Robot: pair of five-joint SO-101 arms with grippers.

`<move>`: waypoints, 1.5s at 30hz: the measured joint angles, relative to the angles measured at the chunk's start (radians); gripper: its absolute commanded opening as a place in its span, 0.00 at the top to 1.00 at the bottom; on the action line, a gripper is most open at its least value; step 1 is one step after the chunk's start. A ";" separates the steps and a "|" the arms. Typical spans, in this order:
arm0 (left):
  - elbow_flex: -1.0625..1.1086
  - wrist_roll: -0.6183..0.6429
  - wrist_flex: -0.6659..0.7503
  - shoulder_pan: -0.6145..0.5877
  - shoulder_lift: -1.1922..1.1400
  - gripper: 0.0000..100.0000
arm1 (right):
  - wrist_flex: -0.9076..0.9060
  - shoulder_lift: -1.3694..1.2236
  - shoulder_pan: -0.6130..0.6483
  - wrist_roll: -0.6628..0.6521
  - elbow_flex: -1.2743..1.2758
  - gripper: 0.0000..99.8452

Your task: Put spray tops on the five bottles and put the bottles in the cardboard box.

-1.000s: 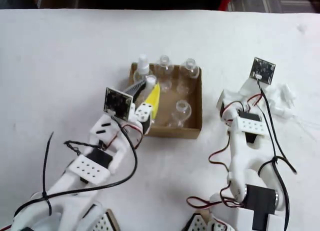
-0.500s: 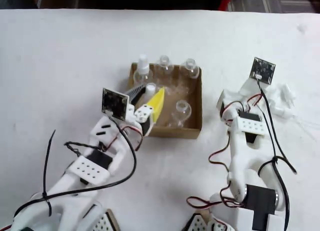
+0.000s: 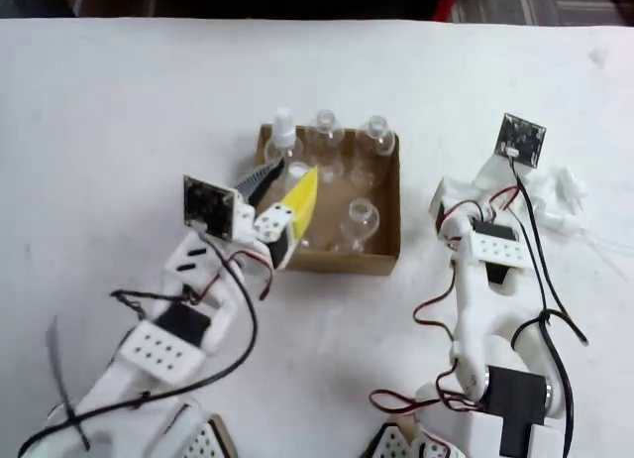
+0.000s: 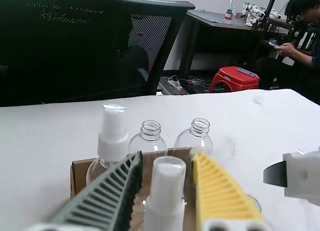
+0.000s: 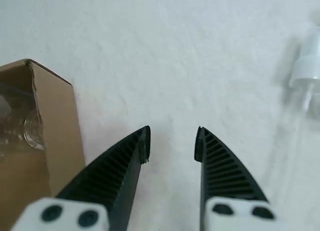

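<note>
White table (image 3: 119,101) underneath, bearing all the rest. Left arm (image 3: 168,339) slanting in from the near-left side of the box (image 3: 337,262), wrist just short of the box's near-left corner. Right arm (image 3: 485,309) just right of the box and apart from it, wrist pointing down at bare table beside the box's right wall. Box itself brown cardboard, open-topped, with all five bottles (image 3: 342,180) standing inside. Left gripper (image 4: 167,163) reaching into the box near its left wall, grey finger (image 4: 117,188) and yellow finger (image 4: 217,191) parted to either side of a capped bottle (image 4: 164,201). Thin gaps showing on both sides of that white top, so spread a little and clamping nothing. Right gripper (image 5: 172,139) with black fingers well parted over the table just right of the box, nothing between them. Along the box's far wall, a row of three: another capped bottle (image 3: 283,133) in the far-left corner, an open bottle (image 3: 324,131) in the middle, another open bottle (image 3: 375,136) in the far-right corner. One more open bottle (image 3: 361,220) toward the box's near-right corner. Loose spray tops (image 3: 567,190) lying on the table well right of the box, beyond the right arm, touched by neither gripper; number hard to tell.
</note>
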State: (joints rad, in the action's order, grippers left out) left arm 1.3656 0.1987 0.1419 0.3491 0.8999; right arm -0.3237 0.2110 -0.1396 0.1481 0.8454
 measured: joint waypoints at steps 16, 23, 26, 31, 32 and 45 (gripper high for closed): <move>-0.365 0.100 -1.028 -0.120 0.543 0.84 | 0.000 0.000 -0.009 0.000 0.000 0.87; -0.350 0.017 -1.086 -0.362 0.560 0.85 | 0.000 0.000 -0.020 0.000 0.000 0.87; -0.276 -0.002 -1.066 -0.427 0.555 0.84 | 0.000 0.000 -0.018 0.000 0.000 0.87; -0.069 -0.029 -0.916 -0.436 0.559 0.85 | 0.000 0.000 -0.018 0.000 0.000 0.87; -0.028 -0.052 -0.885 -0.436 0.560 0.85 | 0.000 0.000 -0.023 0.000 0.000 0.87; 0.110 -0.126 -0.707 -0.439 0.560 0.98 | 0.000 0.000 -0.041 0.000 0.000 0.87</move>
State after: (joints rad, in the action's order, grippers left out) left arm 1.4760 0.0729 -0.5654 -0.0898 1.4599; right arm -0.3237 0.2110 -0.1811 0.1481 0.8454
